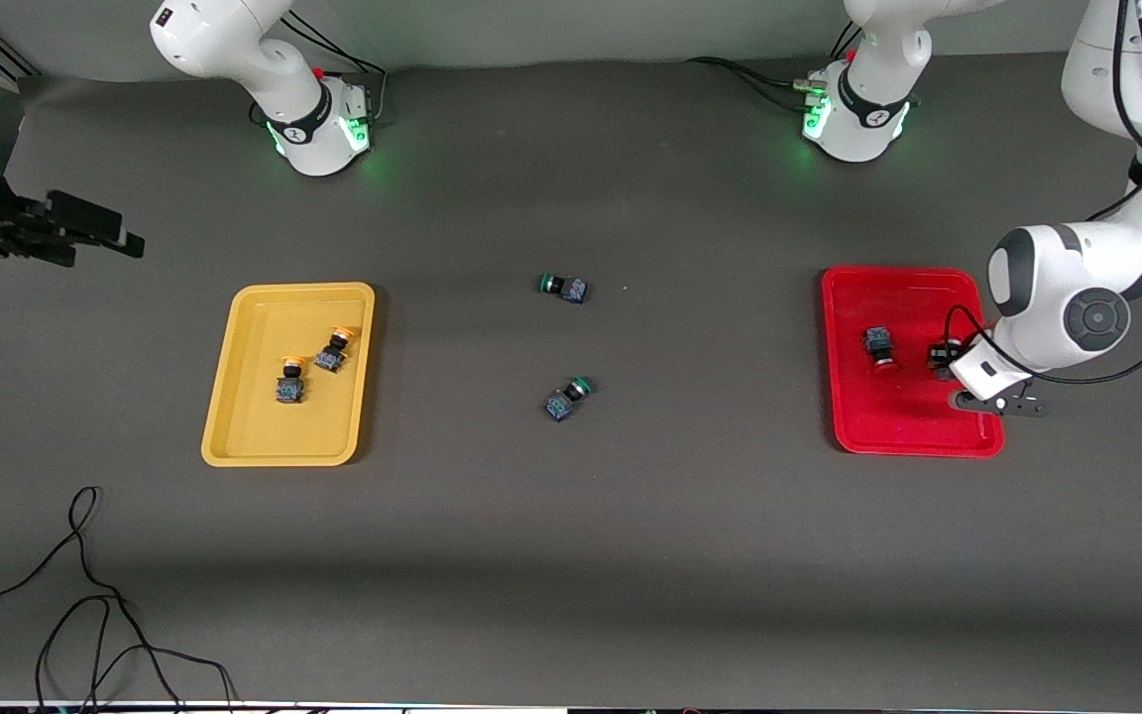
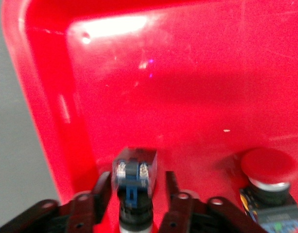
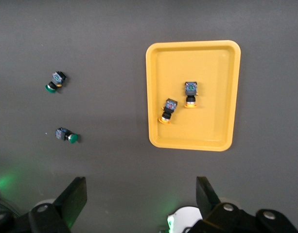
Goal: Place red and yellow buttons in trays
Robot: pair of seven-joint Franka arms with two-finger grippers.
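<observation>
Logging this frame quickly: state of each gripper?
Left gripper: over the red tray, fingers around a button, slightly apart.
Right gripper: open, holding nothing, moving.

High front camera, two wrist cameras.

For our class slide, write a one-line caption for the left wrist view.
Left gripper, fingers apart, around a button in the red tray, beside another red-capped button.
</observation>
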